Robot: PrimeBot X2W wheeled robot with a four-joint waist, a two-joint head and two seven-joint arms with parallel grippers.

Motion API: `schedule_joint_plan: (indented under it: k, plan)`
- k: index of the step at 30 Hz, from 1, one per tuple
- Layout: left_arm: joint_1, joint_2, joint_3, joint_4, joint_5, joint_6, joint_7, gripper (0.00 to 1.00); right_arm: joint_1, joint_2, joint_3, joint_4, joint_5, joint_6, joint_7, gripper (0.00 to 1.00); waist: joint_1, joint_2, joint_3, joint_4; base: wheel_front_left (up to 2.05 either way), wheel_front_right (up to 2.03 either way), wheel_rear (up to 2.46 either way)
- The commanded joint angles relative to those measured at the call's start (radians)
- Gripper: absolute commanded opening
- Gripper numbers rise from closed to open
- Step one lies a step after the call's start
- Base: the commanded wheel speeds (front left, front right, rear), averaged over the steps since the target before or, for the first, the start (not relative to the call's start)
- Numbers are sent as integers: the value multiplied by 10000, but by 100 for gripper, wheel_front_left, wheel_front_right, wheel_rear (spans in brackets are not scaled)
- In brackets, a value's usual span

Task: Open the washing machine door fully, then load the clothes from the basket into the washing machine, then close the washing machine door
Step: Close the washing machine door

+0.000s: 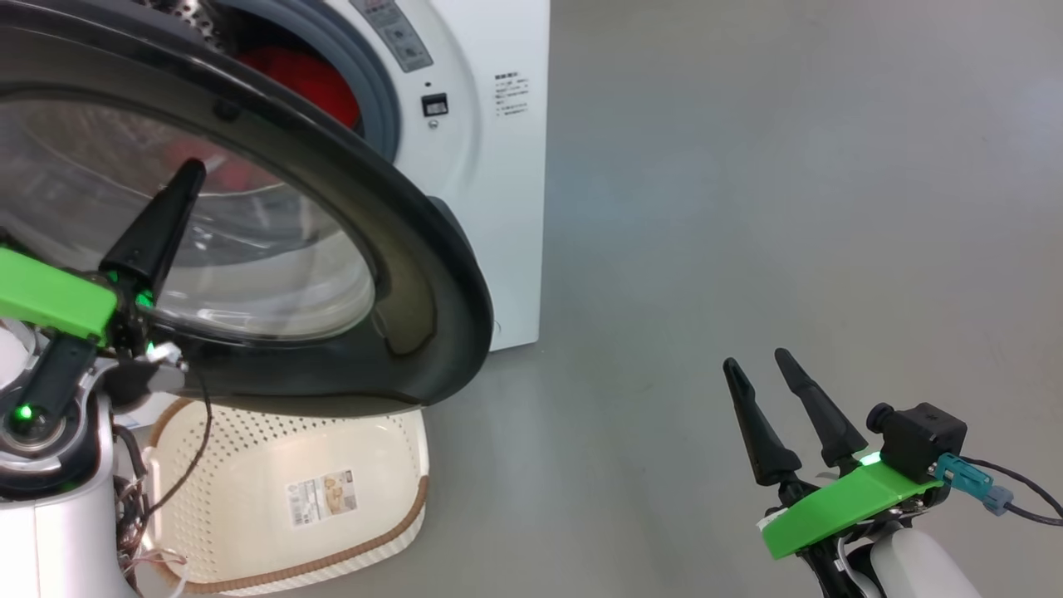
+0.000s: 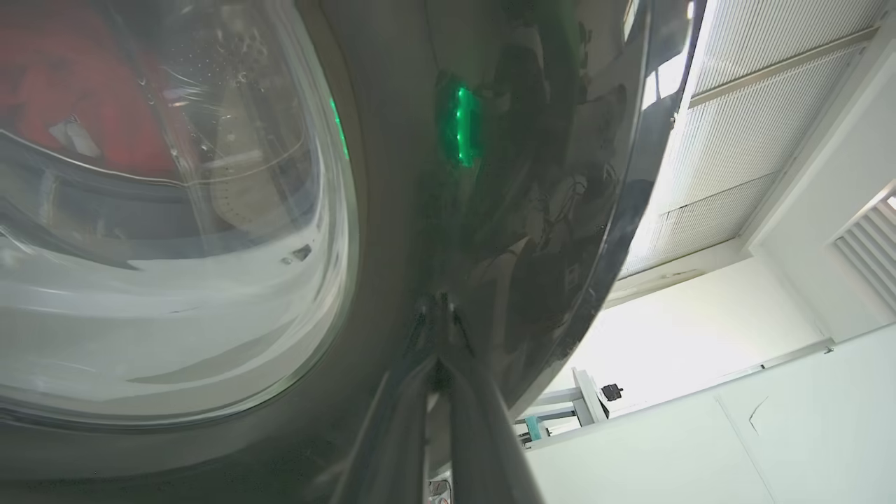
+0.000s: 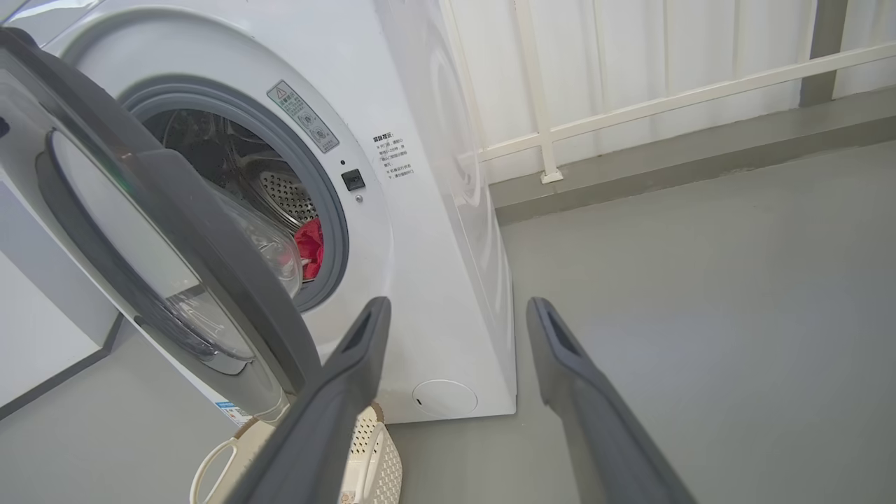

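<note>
The left gripper (image 2: 437, 311), fully closed, is touching the half-open washing machine door (image 1: 432, 274) with its tips. The right gripper (image 1: 757, 361) is hanging wide open and empty. Red clothes (image 1: 307, 79) are lying inside the washing machine (image 1: 507, 208); the label (image 1: 322, 497) on the basket (image 1: 274, 444) is unreadable.

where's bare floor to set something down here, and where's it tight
Bare floor runs from the right side of the washing machine to the right gripper. Crowded on the left: the door overhangs the basket, left gripper against it.

The clothes (image 1: 311, 79) lie inside the washing machine (image 1: 498, 208), the basket (image 1: 241, 465) under its door (image 1: 432, 274)
</note>
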Motion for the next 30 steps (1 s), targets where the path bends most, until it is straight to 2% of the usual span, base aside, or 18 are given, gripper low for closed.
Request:
schedule_joint_plan:
  k: [1,7,8,9,13,14,15,21,24,30]
  plan:
    - [-52,363,262,-304,120,-126,10,0,-132,-64,205,-203,-63,16,-48,100,0,-1,-91,109,0,0,0]
    - [349,598,96,-509,504,-494,-57,0,-51,-121,235,-183,-17,16,-48,100,0,-1,-227,367,0,0,0]
    - [445,660,42,-550,623,-603,-89,1,-37,-126,231,-190,-15,16,-48,100,0,-1,-232,415,0,0,0]
    - [542,705,-8,-589,729,-713,-128,7,-26,-132,222,-198,-16,16,-48,100,0,-1,-232,463,0,0,0]
    - [884,700,-75,-686,836,-953,-221,46,-33,-167,137,-215,-28,16,-48,100,0,-1,-210,667,0,0,0]
    - [961,721,-55,-706,883,-990,-273,67,-42,-172,129,-218,-34,16,-48,100,0,-1,-204,705,0,0,0]
    - [1040,749,-40,-727,942,-1039,-329,100,-55,-173,130,-222,-40,16,-48,100,0,-1,-199,736,0,0,0]
    - [1700,1087,13,-1082,1770,-1726,-1045,100,-37,-168,90,-249,-61,16,-48,100,0,-1,-206,907,0,0,0]
    - [2096,1358,-18,-1411,2546,-2094,-1615,100,-8,-185,83,-269,-57,16,-48,100,0,-1,-207,942,0,0,0]
    - [2804,1447,-2,-1932,3552,-2381,-2697,100,-3,-259,27,-294,-48,16,-48,100,0,-1,-188,1014,0,0,0]
